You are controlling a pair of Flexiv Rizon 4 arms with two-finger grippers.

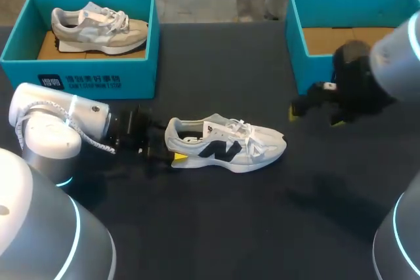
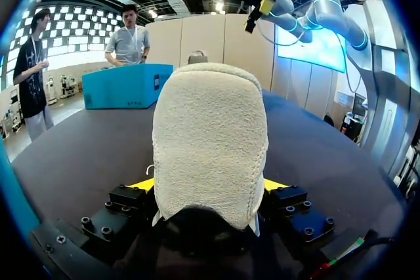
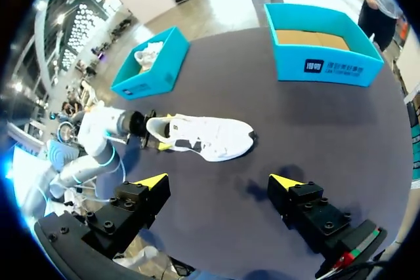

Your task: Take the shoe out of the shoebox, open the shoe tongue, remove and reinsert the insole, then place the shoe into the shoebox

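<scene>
One shoe (image 1: 226, 145), lying crosswise, toe rightward, heel in left jaws

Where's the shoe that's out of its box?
In the head view, the shoe lies on the table near its middle, closest to the left box, heel gripped by the left gripper.

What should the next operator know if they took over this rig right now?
Grippers: the left gripper has its fingers shut on the heel of the white sneaker with a dark side logo, which stands on its sole on the black table. The right gripper is open and empty, above the table near the empty teal shoebox.
The other teal shoebox holds a grey-beige sneaker.
Done: shoe out of its box. Tongue and insole: cannot tell.
Left: at least boxing the shoe.
</scene>
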